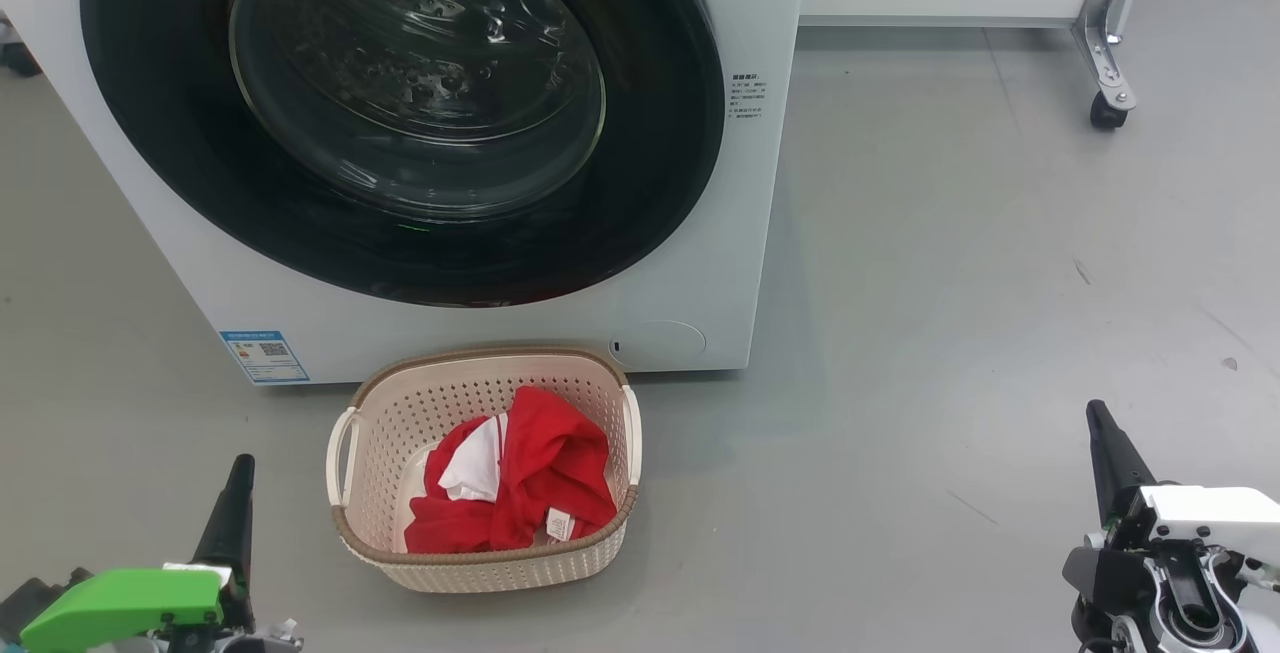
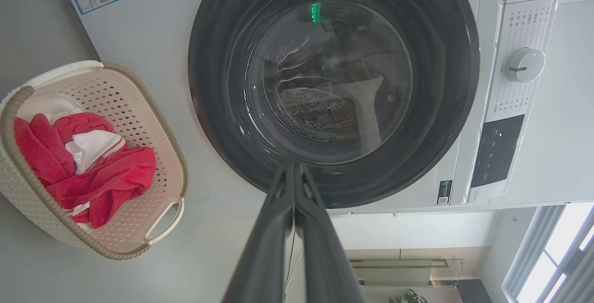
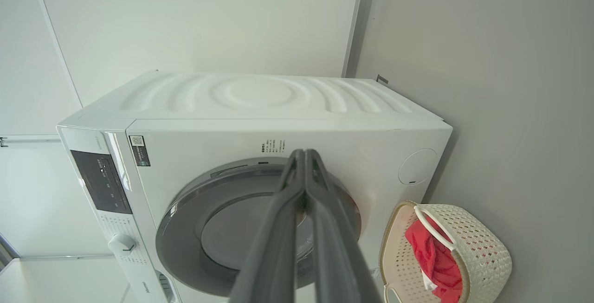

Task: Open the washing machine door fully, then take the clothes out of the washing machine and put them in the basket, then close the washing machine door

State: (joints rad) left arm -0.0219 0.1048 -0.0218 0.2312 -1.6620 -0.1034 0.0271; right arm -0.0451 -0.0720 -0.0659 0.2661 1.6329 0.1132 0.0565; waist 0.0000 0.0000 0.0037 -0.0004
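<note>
Head view: the washing machine door (image 1: 400,113) shut, the clothes (image 1: 530,478) heaped in the basket (image 1: 480,357) in front, left gripper (image 1: 241,468) and right gripper (image 1: 1096,413) pinched together, empty. Left wrist: aimed at that door. Right wrist: likely finished; best to confirm flush closure.

You have a grey floor (image 1: 950,283) carrying the washing machine (image 1: 762,33), the basket (image 1: 480,573) just before it, and a wheeled metal leg (image 1: 1102,43) well apart.

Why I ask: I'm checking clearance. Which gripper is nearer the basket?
Left. The left gripper sits just left of the basket; the right gripper is far off to its right.
</note>
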